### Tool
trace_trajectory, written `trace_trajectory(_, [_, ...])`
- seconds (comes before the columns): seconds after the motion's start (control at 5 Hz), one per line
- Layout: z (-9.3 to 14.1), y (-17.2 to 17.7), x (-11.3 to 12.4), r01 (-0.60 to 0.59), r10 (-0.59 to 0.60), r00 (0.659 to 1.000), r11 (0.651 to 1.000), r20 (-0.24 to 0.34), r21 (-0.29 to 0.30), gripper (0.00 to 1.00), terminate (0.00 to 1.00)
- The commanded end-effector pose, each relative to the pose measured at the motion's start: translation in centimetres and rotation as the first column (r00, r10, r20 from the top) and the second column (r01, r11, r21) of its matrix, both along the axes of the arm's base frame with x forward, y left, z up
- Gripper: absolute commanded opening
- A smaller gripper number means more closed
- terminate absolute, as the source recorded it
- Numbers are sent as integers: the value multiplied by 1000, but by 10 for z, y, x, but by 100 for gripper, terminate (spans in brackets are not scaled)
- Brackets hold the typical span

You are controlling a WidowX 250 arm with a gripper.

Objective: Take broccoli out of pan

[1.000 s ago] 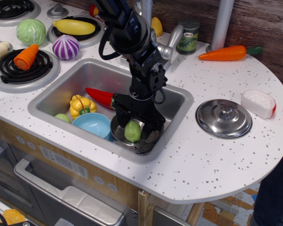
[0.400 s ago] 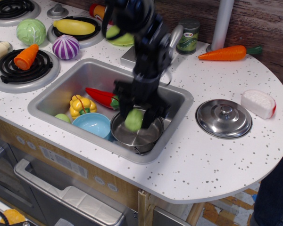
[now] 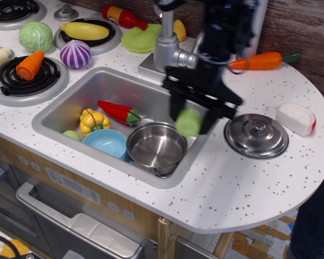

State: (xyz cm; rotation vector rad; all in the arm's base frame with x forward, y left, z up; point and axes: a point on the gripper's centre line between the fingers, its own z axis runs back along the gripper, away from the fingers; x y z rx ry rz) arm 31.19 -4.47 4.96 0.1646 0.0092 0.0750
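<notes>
The broccoli [image 3: 188, 122], a small smooth light-green lump, hangs between the two black fingers of my gripper [image 3: 189, 120], which is shut on it. It is held in the air above the sink's right rim, up and to the right of the pan. The pan [image 3: 156, 148], a shiny steel pot with a small wire handle at its front, sits empty in the front right of the sink [image 3: 86, 91]. The arm is blurred by motion.
In the sink lie a light-blue bowl [image 3: 105, 142], a yellow pepper [image 3: 93, 121], a red chili [image 3: 116, 111] and a small green piece [image 3: 71, 135]. A steel lid [image 3: 256, 135] lies right of the sink, with a white sponge [image 3: 295, 118], carrot [image 3: 259, 60], faucet [image 3: 166, 46] and stove vegetables around.
My gripper lifted the broccoli out of the pan and carried it up and to the right, over the sink's right rim. The pan is now empty.
</notes>
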Motion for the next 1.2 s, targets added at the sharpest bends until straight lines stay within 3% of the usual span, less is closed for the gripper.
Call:
trace_trajectory(0.0, [16,-23,5,5,1,996,998,91,-59,0,0])
trace_trajectory(0.2, [4,-31,3,32,-20,991,996,132,-85,100,0])
trace_trajectory(0.8, [-8,-32,4,4,18,984,992,177,-126,100,0])
trace_trajectory(1.0, [-8,-32,4,4,18,984,992,177,-126,100,100])
